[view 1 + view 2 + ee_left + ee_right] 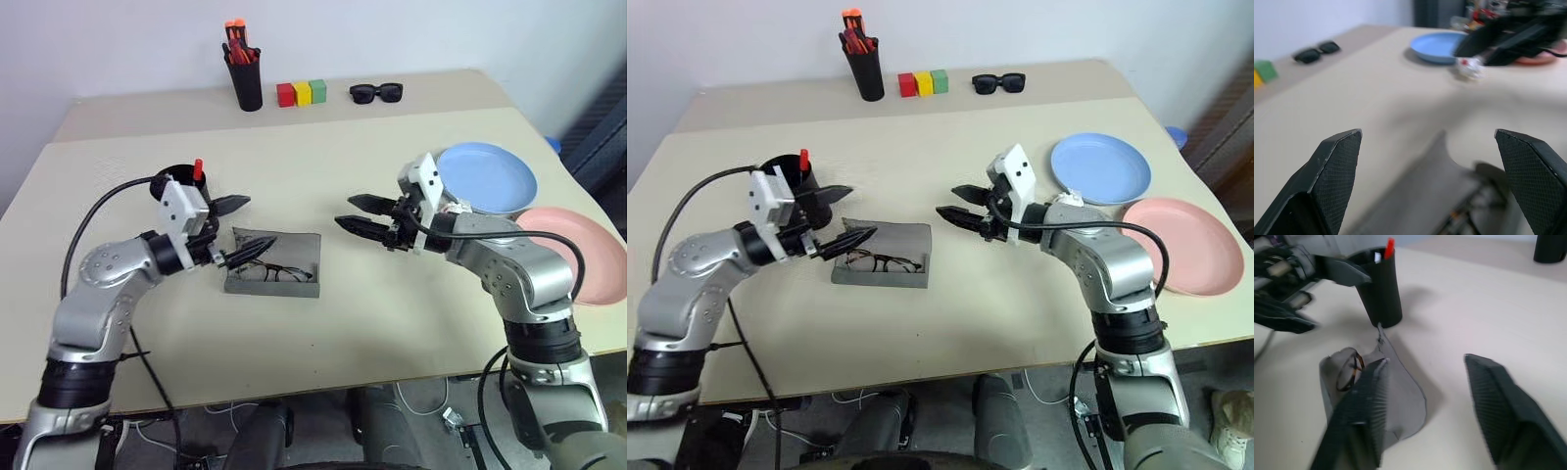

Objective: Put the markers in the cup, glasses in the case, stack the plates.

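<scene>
The grey case (294,257) lies open mid-table with the wire-framed glasses (269,272) inside it. My left gripper (265,220) hovers open over the case's left end, nothing between its fingers. My right gripper (343,211) is open too and empty, in the air to the right of the case and pointing toward it. The black cup (178,186) stands behind my left gripper with a red marker (197,168) sticking out; a white marker top (1377,255) shows beside the red one. The light blue plate (487,178) and the pink plate (578,257) lie side by side at the right.
At the back of the table stand a tall black pen holder (245,86) with orange-capped pens, three coloured blocks (301,93) and black sunglasses (376,92). The pink plate lies close to the table's right edge.
</scene>
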You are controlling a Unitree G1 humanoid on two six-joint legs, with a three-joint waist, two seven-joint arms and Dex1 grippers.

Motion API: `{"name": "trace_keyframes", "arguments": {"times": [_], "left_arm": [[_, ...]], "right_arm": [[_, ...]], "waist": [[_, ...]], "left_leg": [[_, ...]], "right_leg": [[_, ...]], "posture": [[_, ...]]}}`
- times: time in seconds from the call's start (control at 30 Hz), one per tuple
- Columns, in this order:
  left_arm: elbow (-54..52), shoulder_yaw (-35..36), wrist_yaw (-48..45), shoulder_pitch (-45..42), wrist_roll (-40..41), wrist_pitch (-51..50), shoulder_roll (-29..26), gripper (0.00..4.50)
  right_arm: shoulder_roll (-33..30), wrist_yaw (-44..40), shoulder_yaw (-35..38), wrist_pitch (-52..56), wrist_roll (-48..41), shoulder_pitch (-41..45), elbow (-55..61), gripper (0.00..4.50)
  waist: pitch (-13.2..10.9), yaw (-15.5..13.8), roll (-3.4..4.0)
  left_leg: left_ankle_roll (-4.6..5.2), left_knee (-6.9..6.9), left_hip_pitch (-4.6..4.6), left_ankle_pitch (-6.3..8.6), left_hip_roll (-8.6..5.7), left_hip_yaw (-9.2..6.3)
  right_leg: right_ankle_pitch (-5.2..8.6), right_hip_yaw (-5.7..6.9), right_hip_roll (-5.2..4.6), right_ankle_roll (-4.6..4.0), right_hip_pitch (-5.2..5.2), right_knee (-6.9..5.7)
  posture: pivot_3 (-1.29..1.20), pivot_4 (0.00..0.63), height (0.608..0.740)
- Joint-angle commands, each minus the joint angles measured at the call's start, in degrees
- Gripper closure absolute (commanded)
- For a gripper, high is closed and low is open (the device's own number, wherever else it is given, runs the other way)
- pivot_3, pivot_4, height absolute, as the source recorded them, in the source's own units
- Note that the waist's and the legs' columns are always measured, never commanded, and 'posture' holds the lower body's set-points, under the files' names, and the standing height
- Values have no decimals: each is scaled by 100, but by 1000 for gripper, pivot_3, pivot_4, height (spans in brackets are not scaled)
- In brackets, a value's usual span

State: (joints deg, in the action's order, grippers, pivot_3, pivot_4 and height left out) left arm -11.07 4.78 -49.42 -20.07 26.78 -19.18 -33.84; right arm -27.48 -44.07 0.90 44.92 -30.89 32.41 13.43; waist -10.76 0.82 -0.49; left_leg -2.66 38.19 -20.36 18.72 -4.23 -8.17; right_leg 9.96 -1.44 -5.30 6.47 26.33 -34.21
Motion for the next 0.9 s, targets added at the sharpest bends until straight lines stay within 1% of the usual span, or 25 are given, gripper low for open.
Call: {"name": "trace_keyframes", "arguments": {"times": [0.03, 0.07, 0.17, 0.23, 0.27, 0.33, 0.37, 0.4, 0.43, 0.47, 0.53, 0.57, 0.67, 0.7, 0.87, 0.9], "left_arm": [[285, -167, 154, -351, -294, 357, 202, 0], [432, -259, 165, -481, -399, 454, 280, 0], [749, -411, 169, -707, -624, 653, 395, 0], [1092, -515, 189, -929, -704, 569, 493, 0], [1256, -549, 201, -1044, -724, 528, 559, 260], [1445, -624, 410, -1255, -823, 344, 707, 874], [1535, -692, 507, -1331, -960, 325, 744, 1294], [1600, -730, 627, -1399, -1053, 258, 797, 1772], [1654, -740, 726, -1460, -1097, 159, 852, 2360], [1681, -771, 802, -1520, -1146, 50, 888, 2841], [1664, -819, 845, -1581, -1198, -90, 911, 3938], [1623, -862, 879, -1618, -1214, -346, 894, 4451], [1356, -1142, 633, -1614, -1237, -1161, 630, 4487], [1299, -1174, 612, -1618, -1247, -1270, 588, 4487], [1392, -1183, 747, -1870, -1250, -2091, 561, 4487], [1412, -1223, 746, -1895, -1299, -2098, 550, 4487]], "right_arm": [[-90, 37, 261, -50, -185, -28, 229, 415], [-132, 28, 239, -81, -171, -92, 285, 54], [-202, 38, 194, -132, -151, -181, 374, 54], [-242, 65, 127, -241, -36, -245, 431, 54], [-236, 89, 112, -286, -3, -262, 441, 12], [-198, 120, 116, -284, -52, -284, 461, 0], [-187, 128, 128, -269, -91, -294, 484, 0], [-175, 143, 137, -282, -102, -301, 498, 0], [-167, 165, 145, -294, -102, -306, 504, 0], [-167, 178, 138, -307, -89, -317, 504, 0], [-178, 185, 117, -314, -85, -335, 515, 0], [-177, 186, 100, -313, -89, -344, 529, 0], [-155, 199, 78, -292, -127, -343, 566, 0], [-149, 207, 73, -296, -131, -341, 567, 0], [-120, 236, 12, -356, -91, -354, 534, 0], [-103, 252, 3, -357, -87, -354, 533, 0]], "waist": [[0, -12, -1], [0, -14, -1], [1, -14, -1], [1, -15, -1], [1, -12, -1], [1, -10, -1], [1, -9, -1], [1, -3, -1], [1, -4, -1], [1, -7, -1], [1, -6, -1], [1, -2, -1], [1, 5, -1], [1, 7, -1], [1, -11, -2], [1, -7, -2]], "left_leg": [[-1, 2, -1, 0, 0, 0], [-2, 2, -1, -1, -1, 0], [-5, 2, -1, -3, -1, 1], [-8, 3, -1, -5, -1, 1], [-9, 4, -2, -6, -2, 1], [-9, 4, 0, -6, -1, 2], [-8, 4, 0, -6, -2, 2], [-9, 4, -1, -6, -2, 2], [-11, 4, -1, -7, -2, 2], [-18, 4, -1, -11, -2, 2], [-22, 4, -1, -13, -2, 2], [-22, 4, -1, -14, -2, 2], [-25, 4, -1, -15, -2, 2], [-25, 4, 0, -15, -2, 2], [-25, 7, -1, -15, -2, 1], [-24, 7, -1, -15, -2, 1]], "right_leg": [[-3, 0, 0, 0, -2, 2], [-4, 0, 0, 0, -2, 3], [-5, 0, 0, 0, -2, 4], [-5, -1, 0, 0, -1, 3], [-6, -1, 1, 1, -1, 3], [-6, -1, 1, 2, -2, 2], [-6, -1, 1, 2, -2, 2], [-7, -1, 1, 2, -1, 2], [-7, -1, 1, 2, -1, 2], [-7, -1, 1, 2, -2, 2], [-7, -1, 1, 3, -1, 2], [-7, -1, 1, 3, -1, 2], [-7, -1, 1, 3, 0, 0], [-7, -2, 1, 3, -1, -1], [-7, -2, 2, 4, -1, -2], [-8, -2, 1, 4, -2, -2]], "posture": [[0, 150, 740], [0, 150, 740], [0, 150, 740], [0, 150, 740], [0, 150, 740], [0, 150, 740], [0, 150, 740], [0, 150, 740], [0, 150, 740], [0, 150, 740], [0, 150, 740], [0, 150, 740], [0, 150, 740], [0, 150, 740], [0, 150, 740], [0, 150, 740]]}}
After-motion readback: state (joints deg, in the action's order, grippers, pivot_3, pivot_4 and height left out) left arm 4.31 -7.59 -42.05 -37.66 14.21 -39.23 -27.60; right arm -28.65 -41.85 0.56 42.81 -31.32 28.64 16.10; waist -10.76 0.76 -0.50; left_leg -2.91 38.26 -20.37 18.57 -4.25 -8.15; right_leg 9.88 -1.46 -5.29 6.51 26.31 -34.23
